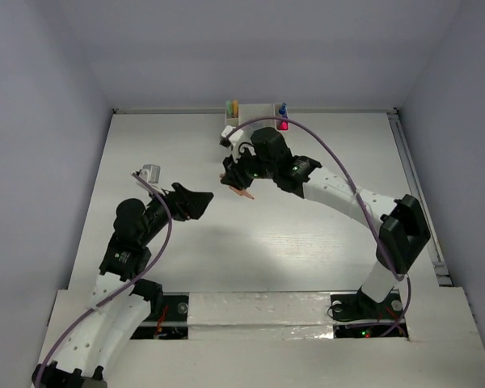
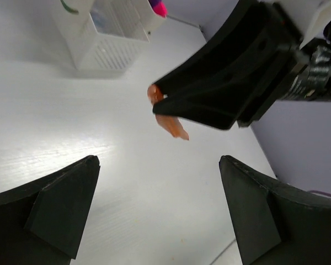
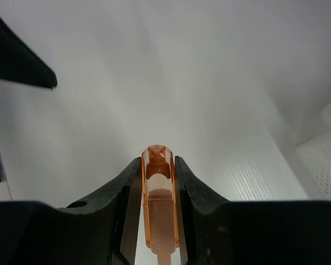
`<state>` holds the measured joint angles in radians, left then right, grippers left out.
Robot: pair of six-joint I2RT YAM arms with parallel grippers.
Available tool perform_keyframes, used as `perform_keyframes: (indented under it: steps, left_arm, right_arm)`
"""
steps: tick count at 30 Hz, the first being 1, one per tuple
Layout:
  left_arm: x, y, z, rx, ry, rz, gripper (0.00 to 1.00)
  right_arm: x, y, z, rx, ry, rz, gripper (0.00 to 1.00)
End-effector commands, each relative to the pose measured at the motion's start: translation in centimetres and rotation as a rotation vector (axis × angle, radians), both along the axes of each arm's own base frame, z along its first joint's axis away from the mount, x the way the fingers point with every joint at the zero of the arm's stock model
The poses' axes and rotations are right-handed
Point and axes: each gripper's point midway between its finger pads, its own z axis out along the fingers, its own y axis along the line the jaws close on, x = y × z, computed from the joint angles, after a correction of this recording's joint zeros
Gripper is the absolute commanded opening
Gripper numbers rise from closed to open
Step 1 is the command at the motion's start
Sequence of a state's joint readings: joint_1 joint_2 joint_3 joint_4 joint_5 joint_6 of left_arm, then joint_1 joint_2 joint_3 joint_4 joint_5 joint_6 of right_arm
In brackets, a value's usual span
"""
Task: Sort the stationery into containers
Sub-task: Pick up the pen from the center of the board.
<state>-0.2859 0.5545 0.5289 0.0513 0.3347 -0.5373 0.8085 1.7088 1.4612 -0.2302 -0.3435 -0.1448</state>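
My right gripper point(image 3: 158, 165) is shut on a translucent peach marker point(image 3: 159, 193), which lies lengthwise between the jaws. In the top view the right gripper point(image 1: 233, 179) holds this marker point(image 1: 244, 193) over the table, in front of the white organizer point(image 1: 255, 111). The organizer holds a green and an orange marker point(image 1: 231, 105), a blue-capped bottle point(image 1: 282, 107) and a pink item point(image 1: 284, 125). My left gripper point(image 1: 198, 202) is open and empty, just left of the right one. In the left wrist view the left gripper point(image 2: 159, 161) faces the held marker point(image 2: 168, 118) and the organizer point(image 2: 102, 47).
The table is walled by a grey enclosure at the back and sides. A rail runs along the right edge point(image 1: 416, 194). The organizer's mesh wall shows at the right of the right wrist view point(image 3: 323, 163). One left finger point(image 3: 16, 61) shows at that view's top left.
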Motion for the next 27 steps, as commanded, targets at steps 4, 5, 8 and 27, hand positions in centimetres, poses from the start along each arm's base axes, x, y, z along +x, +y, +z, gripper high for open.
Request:
perform_keyframes:
  steps: [4,5,8,27]
  left_arm:
    - [-0.7,-2.2,0.5,-0.195,-0.015,-0.106,0.87]
    - [-0.6,-2.2,0.5,-0.21,-0.015,-0.107,0.87]
    - [-0.4,-2.5,0.5,-0.269,-0.002,-0.11,0.85]
    - [1.5,-3.7,1.8,-0.426,0.003,-0.148,0.8]
  right_arm:
    - [-0.8,0.0,5.5,0.238,0.031,-0.019,0.03]
    - [-1.4,-0.3,6.1,0.256,0.029,-0.01,0.03]
    - [-2.5,-0.5,7.7,0.323,0.017,0.015,0.03]
    - [-5.8,0.2,10.1,0.448,0.071,0.172,0.02]
